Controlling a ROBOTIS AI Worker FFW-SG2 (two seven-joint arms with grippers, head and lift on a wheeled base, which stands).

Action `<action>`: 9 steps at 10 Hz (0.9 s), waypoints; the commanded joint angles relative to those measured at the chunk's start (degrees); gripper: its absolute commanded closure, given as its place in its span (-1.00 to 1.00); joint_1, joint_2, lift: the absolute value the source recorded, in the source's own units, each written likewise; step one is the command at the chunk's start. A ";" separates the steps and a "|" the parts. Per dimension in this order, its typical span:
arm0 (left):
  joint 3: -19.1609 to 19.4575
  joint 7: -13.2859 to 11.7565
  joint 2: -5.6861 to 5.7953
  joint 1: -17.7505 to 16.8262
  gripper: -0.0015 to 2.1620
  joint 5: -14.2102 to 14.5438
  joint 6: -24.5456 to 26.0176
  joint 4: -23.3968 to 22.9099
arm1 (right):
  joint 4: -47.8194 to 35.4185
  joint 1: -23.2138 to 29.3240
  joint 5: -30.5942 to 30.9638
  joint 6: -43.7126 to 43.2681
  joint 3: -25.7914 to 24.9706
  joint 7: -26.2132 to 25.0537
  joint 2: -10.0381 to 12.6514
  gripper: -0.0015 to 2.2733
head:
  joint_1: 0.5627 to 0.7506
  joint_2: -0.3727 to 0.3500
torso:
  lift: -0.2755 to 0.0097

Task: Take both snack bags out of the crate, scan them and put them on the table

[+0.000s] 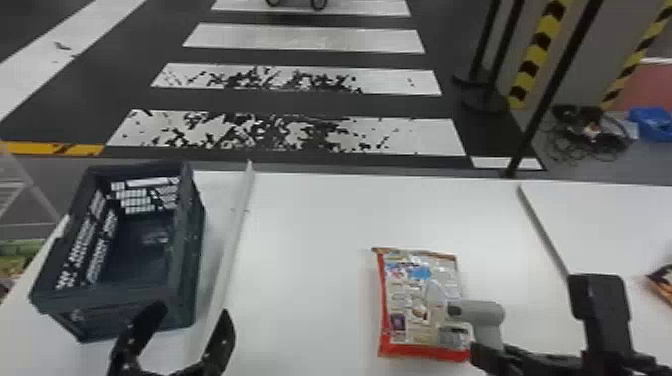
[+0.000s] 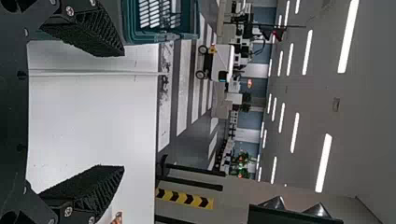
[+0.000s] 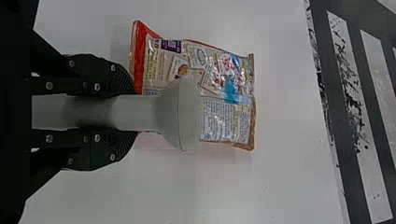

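My left gripper [image 1: 180, 332] stands open in front of the crate [image 1: 125, 295], nothing between its fingers; in the left wrist view the same gripper [image 2: 116, 112] has its fingers wide apart. The crate's floor shows bare. One snack bag [image 1: 417, 305], red-edged, lies flat on the middle of the table. Over its near right part is the grey scanner [image 1: 482, 312], held by my right gripper [image 1: 487, 350]. In the right wrist view the right gripper [image 3: 126, 113] is shut on the scanner's handle, its head above the bag [image 3: 219, 93]. Another bag [image 1: 665, 285] lies partly visible at the right edge.
A raised white strip [image 1: 232, 235] runs beside the crate, and a grey divider edge [image 1: 542, 230] crosses the table's right part. A black upright part [image 1: 600, 310] stands right of the scanner. Beyond the white table [image 1: 310, 220] lies a striped floor with posts.
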 commanded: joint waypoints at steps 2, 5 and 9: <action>0.00 0.00 0.05 0.09 -0.87 -0.09 0.00 -0.09 | 1.54 -1.36 -0.02 -1.40 0.00 -0.17 0.06 0.98 | 0.41 0.05 | 0.28; 0.09 0.09 -0.04 0.18 -0.87 -0.09 0.00 0.18 | 3.12 -1.97 0.25 -1.40 0.96 -0.35 0.24 0.98 | 0.41 0.03 | 0.28; 0.27 0.09 -0.12 0.18 -0.87 -0.09 0.00 0.35 | 4.61 -3.03 0.25 -1.76 0.96 -0.52 0.33 0.98 | 0.41 0.08 | 0.28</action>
